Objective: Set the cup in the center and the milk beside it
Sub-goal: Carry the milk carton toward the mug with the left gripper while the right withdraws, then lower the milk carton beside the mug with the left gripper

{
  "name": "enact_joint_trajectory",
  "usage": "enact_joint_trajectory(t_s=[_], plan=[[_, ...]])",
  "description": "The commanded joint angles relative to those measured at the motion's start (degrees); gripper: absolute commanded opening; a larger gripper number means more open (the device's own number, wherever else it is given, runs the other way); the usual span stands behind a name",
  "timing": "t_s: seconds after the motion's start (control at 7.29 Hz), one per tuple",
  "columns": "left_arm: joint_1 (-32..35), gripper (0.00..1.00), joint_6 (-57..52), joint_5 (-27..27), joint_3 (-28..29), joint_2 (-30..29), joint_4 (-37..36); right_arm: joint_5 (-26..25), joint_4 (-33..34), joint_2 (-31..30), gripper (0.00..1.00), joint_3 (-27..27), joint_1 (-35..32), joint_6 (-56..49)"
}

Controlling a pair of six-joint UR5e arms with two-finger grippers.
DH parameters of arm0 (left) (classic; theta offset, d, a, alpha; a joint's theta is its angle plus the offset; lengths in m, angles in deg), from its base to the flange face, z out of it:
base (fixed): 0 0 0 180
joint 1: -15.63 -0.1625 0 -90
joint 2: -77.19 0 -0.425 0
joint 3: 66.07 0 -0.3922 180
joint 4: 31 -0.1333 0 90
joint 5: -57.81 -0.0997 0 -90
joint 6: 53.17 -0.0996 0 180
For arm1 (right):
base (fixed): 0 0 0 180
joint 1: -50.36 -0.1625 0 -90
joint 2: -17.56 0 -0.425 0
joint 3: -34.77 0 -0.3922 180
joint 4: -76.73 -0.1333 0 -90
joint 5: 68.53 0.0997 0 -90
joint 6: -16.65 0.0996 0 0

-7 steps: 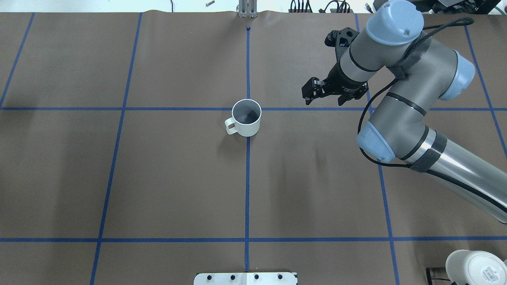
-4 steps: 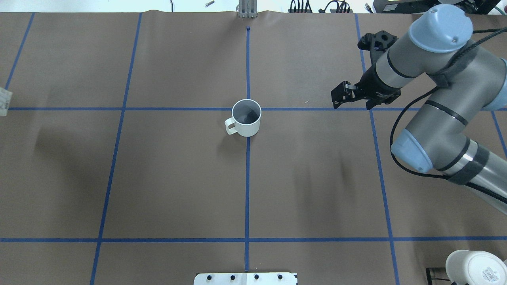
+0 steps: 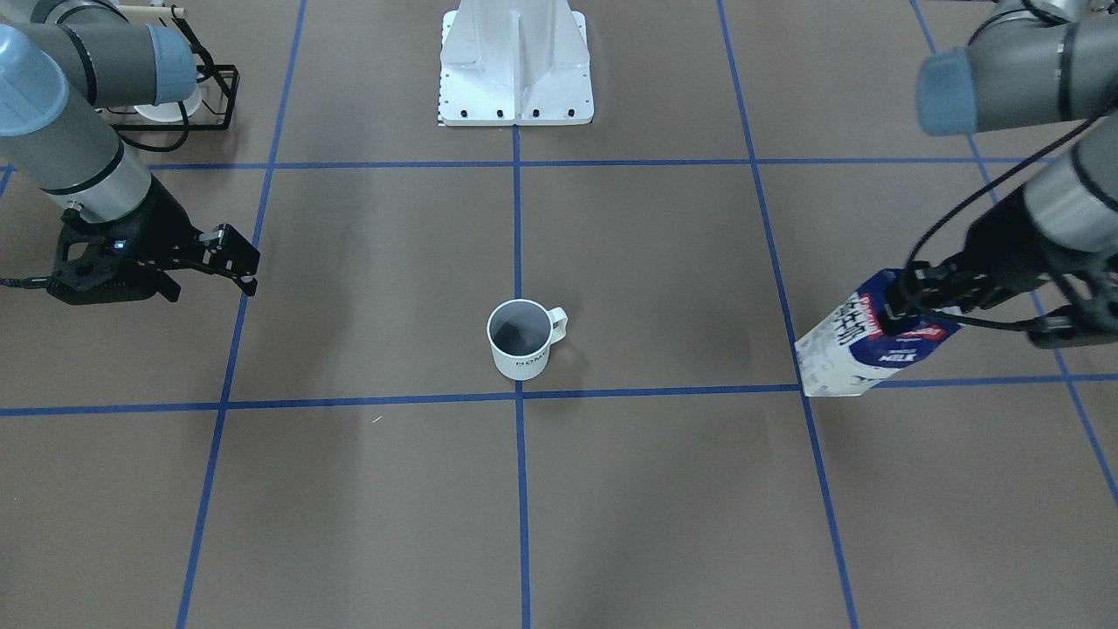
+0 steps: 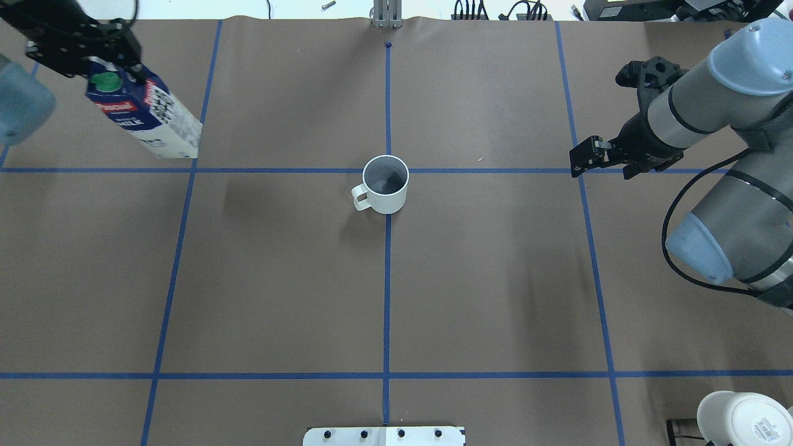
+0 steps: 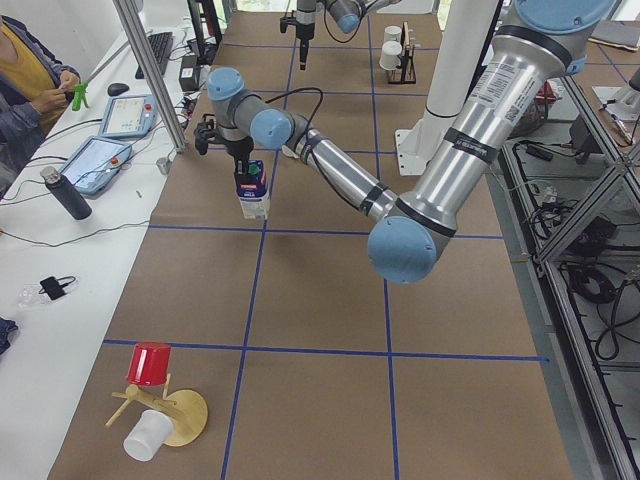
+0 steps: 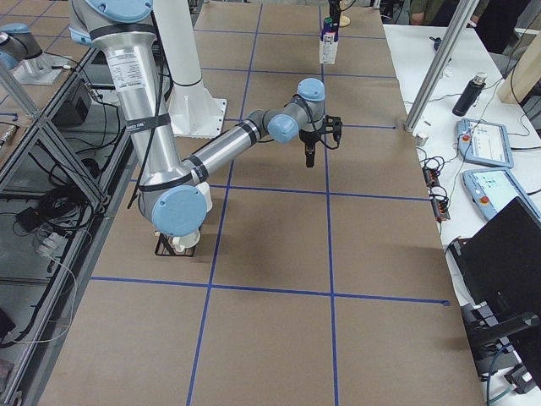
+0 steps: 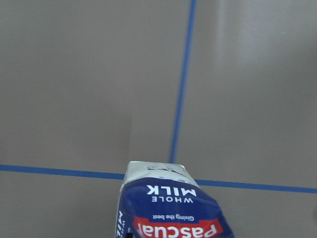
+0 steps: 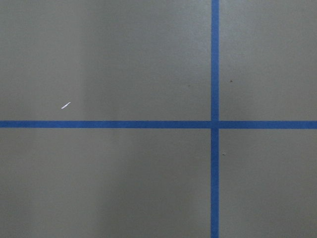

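The cup (image 4: 385, 184), a white mug with a dark inside and "HOME" on its side (image 3: 519, 341), stands upright at the table's centre cross of blue tape, with nothing touching it. My left gripper (image 4: 108, 71) is shut on the top of the milk (image 4: 145, 121), a blue-and-white carton with a green cap. It holds the carton off the table at the far left, well away from the cup. The carton also shows in the front view (image 3: 860, 341) and the left wrist view (image 7: 168, 208). My right gripper (image 4: 604, 168) is open and empty, right of the cup.
A black rack with a white mug (image 4: 740, 421) stands at the near right corner. The robot's white base plate (image 4: 384, 435) is at the near edge. A wooden stand with a red cup (image 5: 150, 365) is at the left end. An operator (image 5: 30, 80) sits across the table.
My right arm has drawn back to the right, away from the cup, with its gripper still open. My left gripper has come into view at the far left, carrying the milk. The cup has not moved.
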Motion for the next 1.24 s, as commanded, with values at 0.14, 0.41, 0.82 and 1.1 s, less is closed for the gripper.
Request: enact_joint_trajectory(t_s=[0.14,0.41,0.82,1.1], plan=[[-12.1,0.53,15.2,-7.3,8.0,-14.8,0.1,0.1,-0.1,-1.7,1.0,0.2,-0.9,-0.5],[-14.5,0.54,15.7,-9.5,13.0,-18.9,0.7,0.1,-0.1,-2.7,1.0,0.3,-1.6,-2.0],[-16.8,0.56,18.0,-10.7,15.8,-22.4,0.9,0.2,-0.1,-2.8,1.0,0.5,-1.8,-2.1],[-16.8,0.56,17.9,-11.4,18.8,-22.9,4.3,0.1,-0.1,-3.0,1.0,0.5,-1.9,-2.1]])
